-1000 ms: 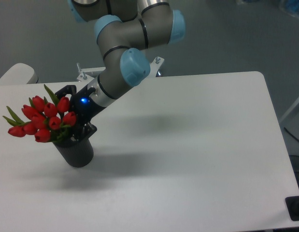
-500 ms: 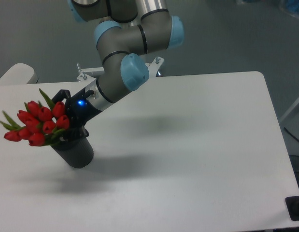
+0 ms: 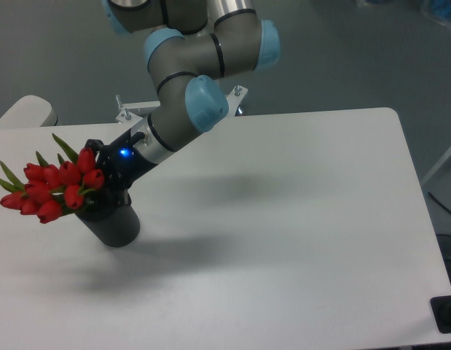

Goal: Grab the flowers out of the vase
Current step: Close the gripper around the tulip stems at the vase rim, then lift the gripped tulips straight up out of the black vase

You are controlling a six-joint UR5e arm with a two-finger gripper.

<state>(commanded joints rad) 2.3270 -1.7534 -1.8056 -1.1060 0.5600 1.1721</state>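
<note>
A bunch of red tulip flowers (image 3: 54, 187) with thin green leaves leans out to the left over the vase (image 3: 114, 224), a dark matte cylinder standing on the white table at the left. My gripper (image 3: 96, 198) reaches down from the upper right and is shut on the flowers just above the vase's rim. The stems are hidden behind the fingers and the rim, so I cannot tell whether their ends are still inside the vase.
The white table (image 3: 283, 219) runs to the right and front edges. A metal bracket (image 3: 134, 109) sits at the table's back edge behind the arm. A pale rounded object (image 3: 25, 111) lies off the far left corner.
The gripper and the flowers have shifted left and slightly up, and the bunch leans further left. The vase has stayed in place.
</note>
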